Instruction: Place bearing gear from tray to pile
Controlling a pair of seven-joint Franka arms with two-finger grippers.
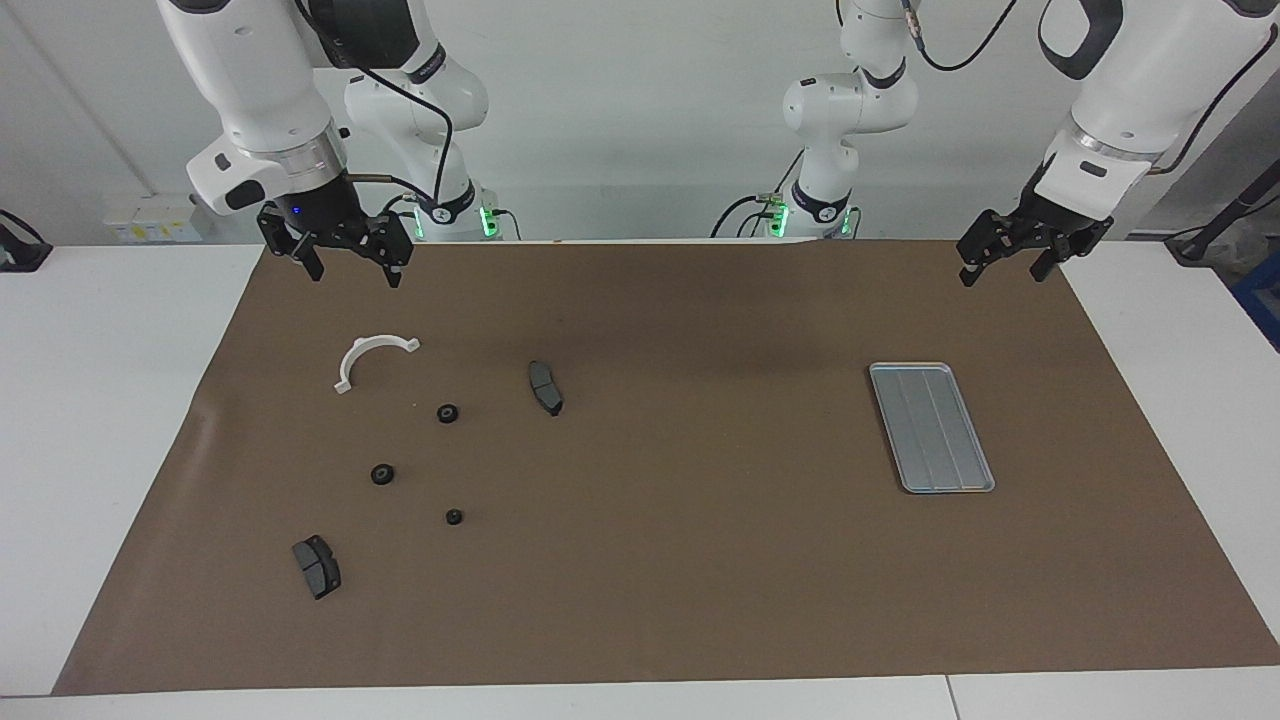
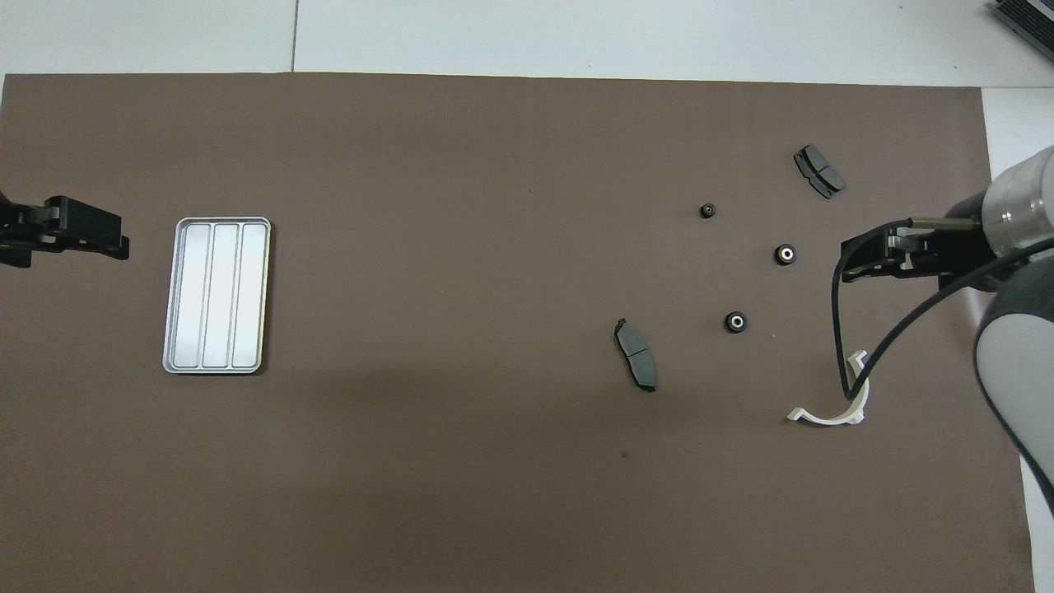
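Note:
The silver ridged tray (image 1: 931,427) (image 2: 216,295) lies bare at the left arm's end of the mat. Three small black bearing gears (image 1: 448,413) (image 1: 382,474) (image 1: 454,517) sit on the mat at the right arm's end, inside the pile. Around them lie a white half-ring bracket (image 1: 375,341) (image 2: 827,417) and two dark brake pads (image 1: 545,387) (image 1: 316,566). My right gripper (image 1: 354,275) (image 2: 850,262) hangs open and holds nothing, over the mat's edge beside the bracket. My left gripper (image 1: 1003,272) (image 2: 115,243) waits open over the mat's edge beside the tray.
A brown mat (image 1: 700,560) covers the white table (image 1: 100,420). The right arm's black cable (image 2: 840,329) loops over the bracket in the overhead view. Both arm bases stand at the table's robot end.

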